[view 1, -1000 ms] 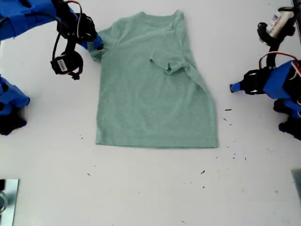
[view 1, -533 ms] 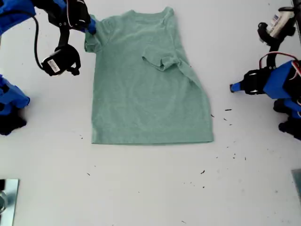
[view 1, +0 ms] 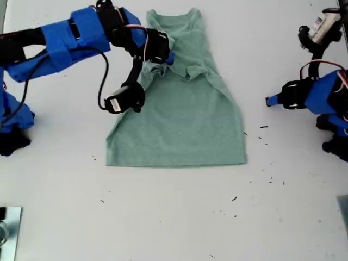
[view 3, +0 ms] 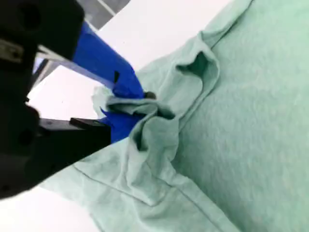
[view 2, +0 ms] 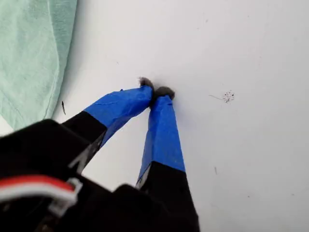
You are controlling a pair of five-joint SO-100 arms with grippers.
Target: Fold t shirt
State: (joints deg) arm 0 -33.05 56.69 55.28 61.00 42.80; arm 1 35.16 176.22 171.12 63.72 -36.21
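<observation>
1. Between the jaws of the second gripper [view 3: 137, 104] sits a bunched wad of sleeve fabric, so it's clamped on the t shirt [view 1: 179, 109]; in the exterior view this gripper [view 1: 166, 57] sits over the chest area just below the collar.
2. Half a second ago that arm was out at the exterior view's left edge of the shirt, holding the sleeve there. Now it has swung inward and carried the sleeve over the body, so that side edge runs diagonally up toward the neck.
3. Looks like both sleeves are now tucked in, since the other one already lies folded on the chest. Probably next is letting go and doing the bottom-to-top fold, but that's a guess.
4. The first gripper [view 2: 157, 92] is pinched closed on nothing, tips touching bare table [view 2: 241, 58] just beside the shirt's edge. In the exterior view it [view 1: 269, 101] is parked at the right, same as before.
5. The shirt lies mid-table, hem toward the camera. The surface is plain white with some dark specks [view 1: 263, 127] scattered about. Not much of the room shows.
</observation>
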